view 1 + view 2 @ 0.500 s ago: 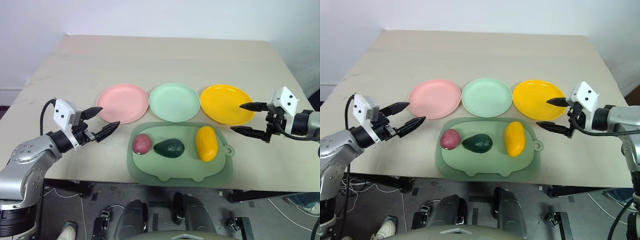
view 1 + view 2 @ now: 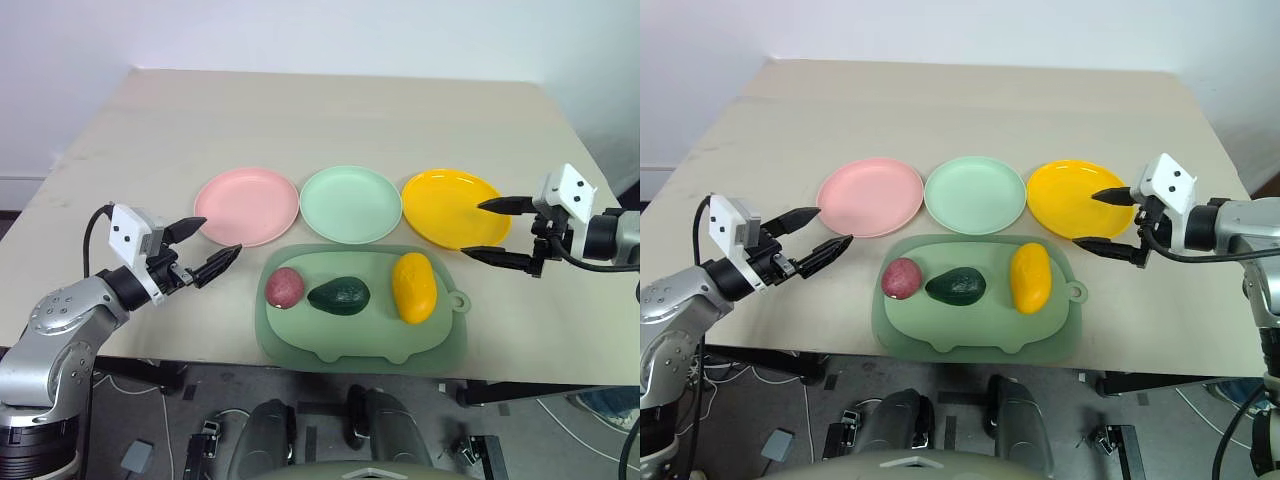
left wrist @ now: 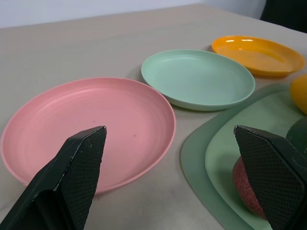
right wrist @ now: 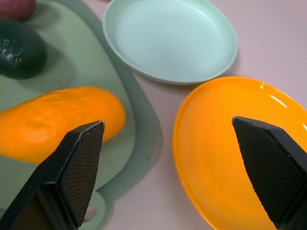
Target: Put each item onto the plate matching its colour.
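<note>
Three toy fruits lie in a row on the green tray mat (image 2: 350, 340): a reddish-purple fruit (image 2: 284, 287), a dark green avocado (image 2: 338, 296) and a yellow mango (image 2: 413, 286). Behind the mat stand a pink plate (image 2: 246, 205), a mint green plate (image 2: 350, 203) and an orange-yellow plate (image 2: 454, 208), all bare. My left gripper (image 2: 212, 245) hovers open just left of the mat, near the pink plate's front edge. My right gripper (image 2: 488, 230) hangs open over the orange-yellow plate's right edge, right of the mango. Both hold nothing.
The beige table (image 2: 330, 120) stretches well beyond the plates to a white wall. Its front edge runs just below the mat.
The right gripper has drawn slightly back towards the orange-yellow plate's edge. The left gripper and the fruits stay where they were.
</note>
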Controlling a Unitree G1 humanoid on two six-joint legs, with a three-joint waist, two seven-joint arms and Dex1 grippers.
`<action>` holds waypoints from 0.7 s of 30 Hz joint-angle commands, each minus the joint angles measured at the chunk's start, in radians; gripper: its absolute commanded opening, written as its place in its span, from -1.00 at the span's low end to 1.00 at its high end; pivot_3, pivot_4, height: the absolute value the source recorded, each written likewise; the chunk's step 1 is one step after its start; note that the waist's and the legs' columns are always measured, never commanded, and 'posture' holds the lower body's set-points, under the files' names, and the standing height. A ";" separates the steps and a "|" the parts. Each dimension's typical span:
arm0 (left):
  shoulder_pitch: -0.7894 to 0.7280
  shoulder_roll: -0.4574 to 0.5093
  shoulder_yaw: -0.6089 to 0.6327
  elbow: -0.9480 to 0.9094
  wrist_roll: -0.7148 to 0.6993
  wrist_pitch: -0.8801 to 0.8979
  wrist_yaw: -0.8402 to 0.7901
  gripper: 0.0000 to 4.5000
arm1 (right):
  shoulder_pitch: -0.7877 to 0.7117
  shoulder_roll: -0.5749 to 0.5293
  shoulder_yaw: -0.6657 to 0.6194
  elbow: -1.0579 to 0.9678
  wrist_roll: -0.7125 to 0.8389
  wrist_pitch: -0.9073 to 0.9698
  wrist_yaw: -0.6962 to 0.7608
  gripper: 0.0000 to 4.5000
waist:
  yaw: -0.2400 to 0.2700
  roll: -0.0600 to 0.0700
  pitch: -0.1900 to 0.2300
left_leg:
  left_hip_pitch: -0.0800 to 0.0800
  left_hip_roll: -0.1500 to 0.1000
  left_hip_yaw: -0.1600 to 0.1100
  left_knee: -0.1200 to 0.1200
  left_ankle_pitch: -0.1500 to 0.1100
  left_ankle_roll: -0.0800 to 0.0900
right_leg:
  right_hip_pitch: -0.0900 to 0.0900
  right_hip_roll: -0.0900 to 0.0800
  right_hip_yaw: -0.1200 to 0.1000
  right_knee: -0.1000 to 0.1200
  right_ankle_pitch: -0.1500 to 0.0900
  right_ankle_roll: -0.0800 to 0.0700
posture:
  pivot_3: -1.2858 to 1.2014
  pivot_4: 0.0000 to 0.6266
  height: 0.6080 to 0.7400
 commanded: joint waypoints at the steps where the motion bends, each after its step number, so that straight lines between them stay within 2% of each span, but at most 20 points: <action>1: -0.027 0.011 0.008 -0.011 0.003 -0.025 -0.003 0.98 | -0.032 -0.019 -0.008 -0.003 -0.006 -0.027 0.012 1.00 | 0.000 0.000 0.000 | 0.000 0.000 0.000 0.000 0.000 0.000 | 0.000 0.000 0.000 0.000 0.000 0.000 | 0.03 -0.52 1.00; 6: -0.040 0.012 0.001 0.015 0.015 -0.042 -0.017 0.98 | -0.023 -0.013 -0.015 -0.057 0.005 0.003 -0.006 1.00 | 0.000 0.000 0.000 | 0.000 0.000 0.000 0.000 0.000 0.000 | 0.000 0.000 0.000 0.000 0.000 -0.001 | 0.03 -0.52 1.00; 10: -0.060 0.001 -0.018 0.034 0.021 -0.048 -0.017 0.98 | 0.001 -0.039 -0.057 -0.191 0.074 0.129 -0.025 1.00 | 0.000 0.000 0.000 | 0.000 0.000 0.000 0.000 0.000 0.000 | 0.000 0.000 0.000 0.000 0.001 -0.002 | 0.03 -0.52 1.00; 15: -0.111 0.008 -0.055 0.101 0.037 -0.064 -0.050 0.98 | 0.002 -0.095 -0.056 -0.291 0.083 0.285 -0.092 1.00 | 0.002 0.000 0.000 | -0.001 0.000 0.000 0.000 0.000 0.000 | 0.000 -0.001 0.000 0.000 0.001 -0.002 | 0.03 -0.52 1.00; 21: -0.180 0.014 -0.093 0.155 0.048 -0.066 -0.088 0.98 | -0.093 -0.162 -0.017 -0.437 0.253 0.789 -0.214 1.00 | -0.002 0.000 0.000 | -0.004 0.000 -0.001 0.000 0.000 0.000 | -0.004 0.000 0.000 0.000 0.001 -0.002 | 0.03 -0.52 1.00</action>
